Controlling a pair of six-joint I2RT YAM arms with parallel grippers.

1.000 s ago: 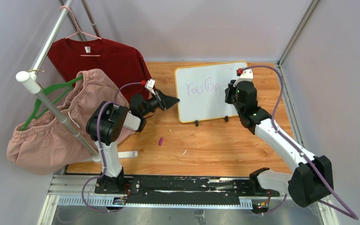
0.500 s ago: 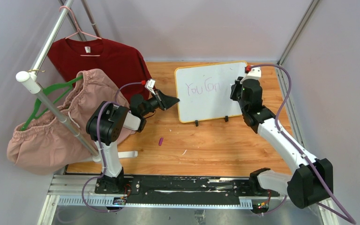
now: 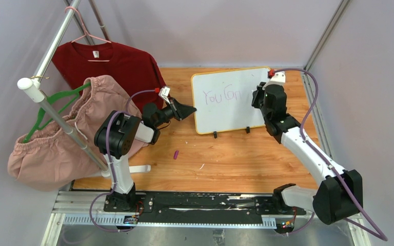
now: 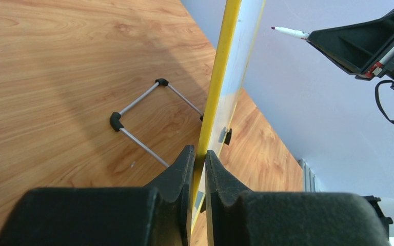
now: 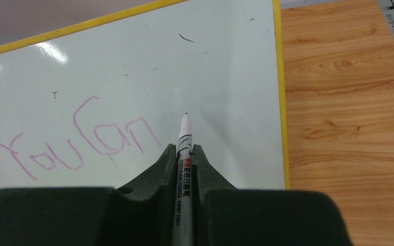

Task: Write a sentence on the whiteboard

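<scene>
The whiteboard stands tilted on two black feet at the back middle of the table. Its yellow frame shows edge-on in the left wrist view. Purple words "You Can" are written on one line. My left gripper is shut on the board's left edge. My right gripper is shut on a white marker. The marker's tip points at the blank board right of "Can", close to the surface. I cannot tell whether it touches.
A small purple marker cap lies on the wooden table. A clothes rack at left holds a red shirt and a pink garment. The board's wire stand rests behind it.
My right gripper with the marker has moved right along the board, from over the end of "Can" to the blank area beside it. The left gripper has not moved.
</scene>
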